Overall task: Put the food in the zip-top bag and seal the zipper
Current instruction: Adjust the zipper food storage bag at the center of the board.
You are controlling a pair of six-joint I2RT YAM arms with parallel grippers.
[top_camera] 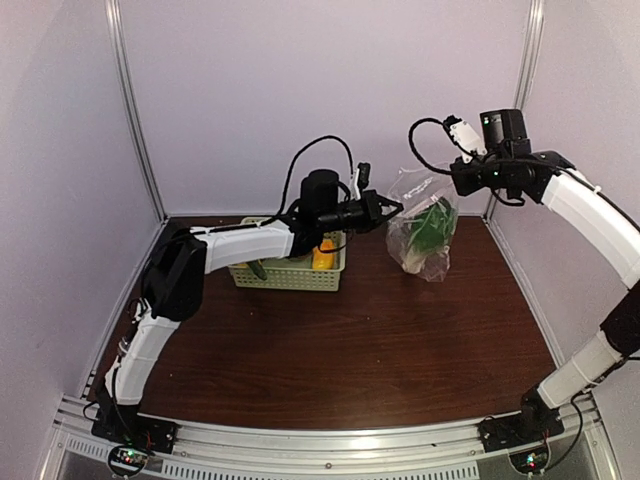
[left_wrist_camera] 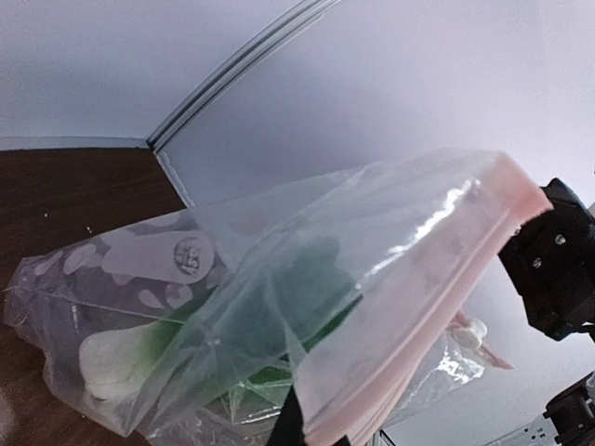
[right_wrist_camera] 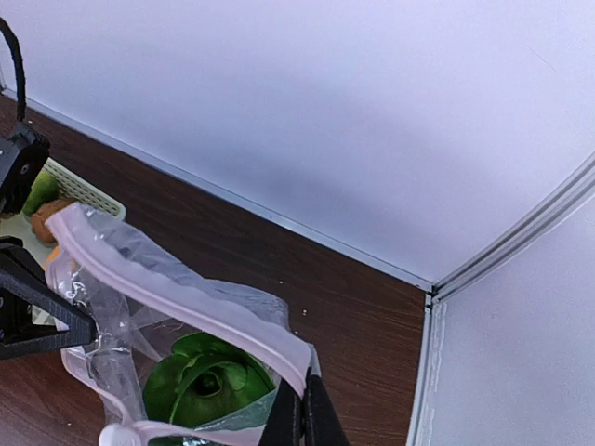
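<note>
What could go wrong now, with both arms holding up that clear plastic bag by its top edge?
1. The left gripper and right gripper pinch only the thin pink zipper strip of the dotted clear plastic bag; a slip could drop it and spill the green leafy stalk.
2. Yellow and orange toy pieces lie in the pale green slatted basket, yet neither gripper is free; letting go may collapse the bag's mouth.

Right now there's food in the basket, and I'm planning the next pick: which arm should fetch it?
Left, probably. The left gripper sits beside the pale green basket containing a yellow piece; the right gripper pinches the zip-top bag, which lies between it and the basket.
</note>
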